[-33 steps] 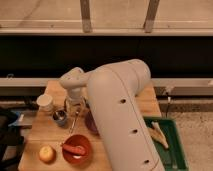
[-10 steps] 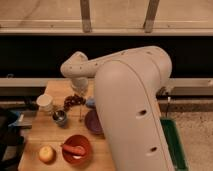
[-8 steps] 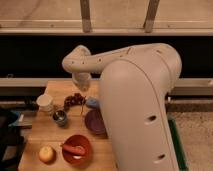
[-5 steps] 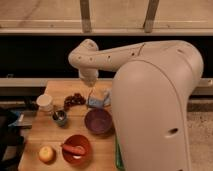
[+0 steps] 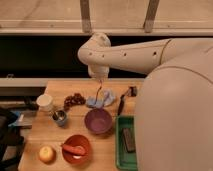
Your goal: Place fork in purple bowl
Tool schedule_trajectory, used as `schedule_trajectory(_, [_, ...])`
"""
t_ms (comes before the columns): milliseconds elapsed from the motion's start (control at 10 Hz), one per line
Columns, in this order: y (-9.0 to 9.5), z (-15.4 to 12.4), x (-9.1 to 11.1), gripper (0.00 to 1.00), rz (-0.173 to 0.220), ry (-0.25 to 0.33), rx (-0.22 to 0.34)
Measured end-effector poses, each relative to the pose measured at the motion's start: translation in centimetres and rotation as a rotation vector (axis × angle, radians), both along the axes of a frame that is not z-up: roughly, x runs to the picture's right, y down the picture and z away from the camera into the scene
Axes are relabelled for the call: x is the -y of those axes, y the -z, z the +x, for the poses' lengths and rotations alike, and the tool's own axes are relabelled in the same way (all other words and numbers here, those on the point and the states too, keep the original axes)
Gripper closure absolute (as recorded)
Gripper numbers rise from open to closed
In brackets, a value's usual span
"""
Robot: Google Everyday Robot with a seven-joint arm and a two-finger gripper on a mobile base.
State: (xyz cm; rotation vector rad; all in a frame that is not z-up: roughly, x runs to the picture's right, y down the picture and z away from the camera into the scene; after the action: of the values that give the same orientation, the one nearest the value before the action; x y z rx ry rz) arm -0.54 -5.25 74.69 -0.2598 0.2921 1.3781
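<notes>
Wooden tabletop (image 5: pixel 107 150) fills our view below dark windows. At left we see a white cup (image 5: pixel 45 102), grapes (image 5: pixel 74 99) and a red bowl (image 5: pixel 76 148). Centrally, our gripper (image 5: pixel 99 84) has risen above a blue cloth (image 5: pixel 101 99), seemingly clamping the fork (image 5: pixel 99 94), now hanging behind the purple bowl (image 5: pixel 98 121); lowering remains. A black-handled knife (image 5: pixel 121 104) lies rightward.

Two bowls, purple bowl (image 5: pixel 98 121) and red bowl (image 5: pixel 76 148); one gripper (image 5: pixel 98 95).

The white arm reaches in from the right, its pincer (image 5: pixel 99 86) pointing straight down
</notes>
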Motion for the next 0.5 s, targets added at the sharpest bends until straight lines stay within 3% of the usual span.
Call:
schedule_trajectory(300, [0.8, 1.8, -1.6, 1.0, -0.007, -0.028, -0.026])
schedule_trajectory(500, [0.7, 2.0, -4.7, 1.0, -0.042, -0.052, -0.021])
